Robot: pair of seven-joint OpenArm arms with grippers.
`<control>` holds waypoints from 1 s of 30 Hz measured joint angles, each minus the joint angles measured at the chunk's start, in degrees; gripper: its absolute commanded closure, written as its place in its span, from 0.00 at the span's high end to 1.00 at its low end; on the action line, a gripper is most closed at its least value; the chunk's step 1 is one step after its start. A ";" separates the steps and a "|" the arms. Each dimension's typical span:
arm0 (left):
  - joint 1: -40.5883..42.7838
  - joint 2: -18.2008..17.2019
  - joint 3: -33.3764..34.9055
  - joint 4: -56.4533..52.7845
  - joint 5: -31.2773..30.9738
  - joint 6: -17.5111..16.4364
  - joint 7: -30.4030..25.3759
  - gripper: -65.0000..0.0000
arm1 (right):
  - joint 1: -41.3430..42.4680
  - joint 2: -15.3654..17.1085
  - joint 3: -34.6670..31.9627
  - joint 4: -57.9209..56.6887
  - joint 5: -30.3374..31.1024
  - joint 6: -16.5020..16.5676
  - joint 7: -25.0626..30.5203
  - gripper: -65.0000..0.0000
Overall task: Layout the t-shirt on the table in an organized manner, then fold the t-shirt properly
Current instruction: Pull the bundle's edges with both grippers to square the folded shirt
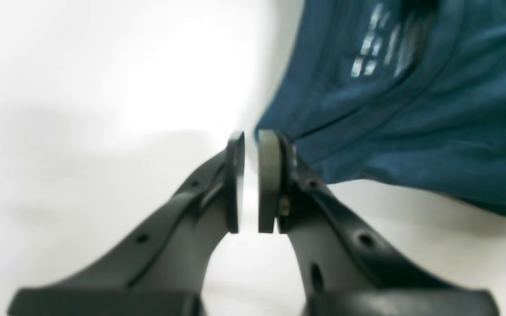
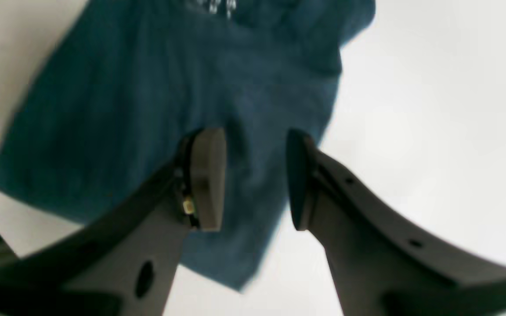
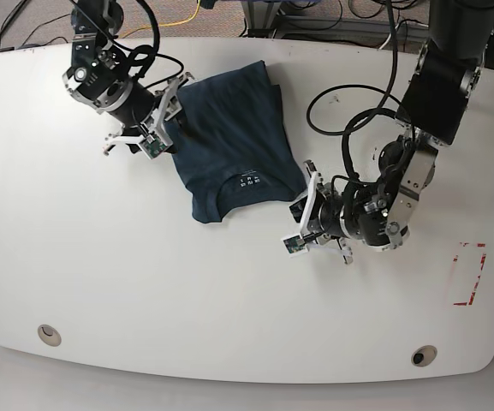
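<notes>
The t-shirt (image 3: pixel 234 141) lies half-folded toward the far side of the bench (image 3: pixel 144 291), the left gripper (image 1: pixel 251 182) narrowed to a sliver beside its corner, the right gripper (image 2: pixel 255 177) part-open over the cloth, so each should pinch one layer near an edge.

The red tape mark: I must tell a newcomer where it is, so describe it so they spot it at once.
Start with the large white smooth tabletop in the base view and follow its near edge to that view's right. Past the dark round grommet hole, near the right rim, sits the red tape rectangle mark. It is the only red thing on the table, an outline only, well clear of the dark navy-blue short-sleeved t-shirt.
</notes>
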 measured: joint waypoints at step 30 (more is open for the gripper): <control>21.07 0.22 -10.32 20.52 0.55 -0.04 1.49 0.06 | -0.63 -6.05 -6.49 -7.34 -0.61 -0.37 1.77 0.33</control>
